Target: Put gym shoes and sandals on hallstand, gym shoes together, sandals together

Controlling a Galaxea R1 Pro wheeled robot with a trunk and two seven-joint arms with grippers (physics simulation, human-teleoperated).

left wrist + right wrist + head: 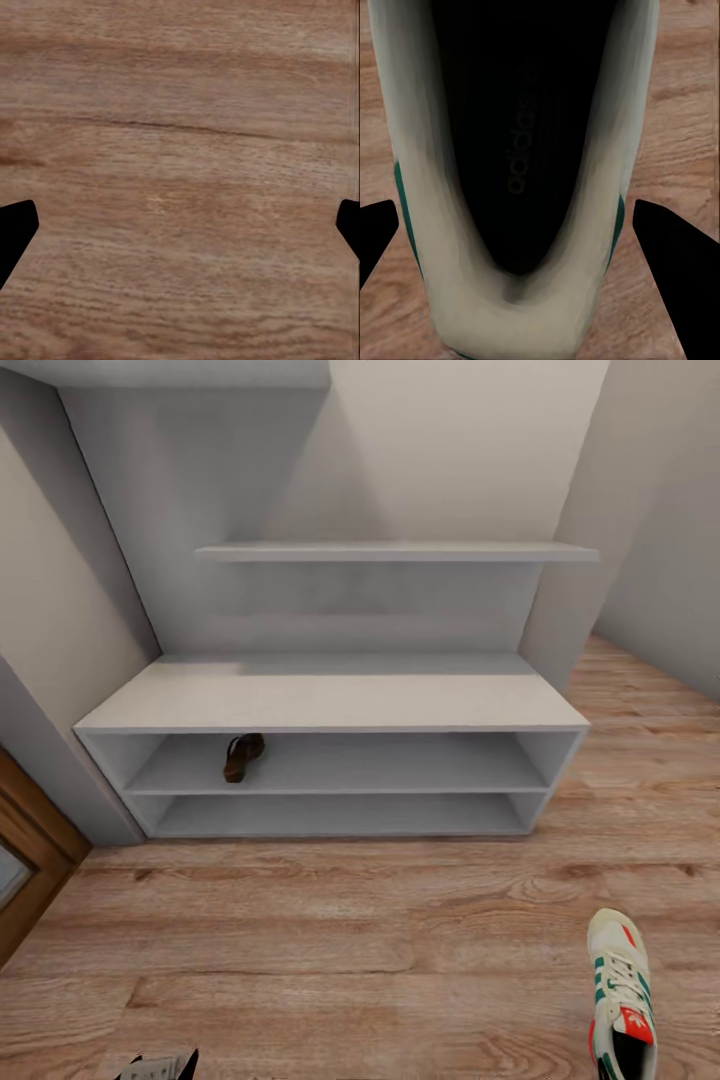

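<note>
Your right gripper (540,232) spread wide, straddling gym shoe (521,150) heel opening on plank floor (330,950). Left gripper (180,225) spread over bare planks. Sandal (243,756) on hallstand (330,700) middle shelf, pale walls around.

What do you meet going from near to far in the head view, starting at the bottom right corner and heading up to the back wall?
gym shoe → bare corridor floor → hallstand's lower shelves with one sandal on the upper of them → hallstand's bench top → wall shelf
</note>
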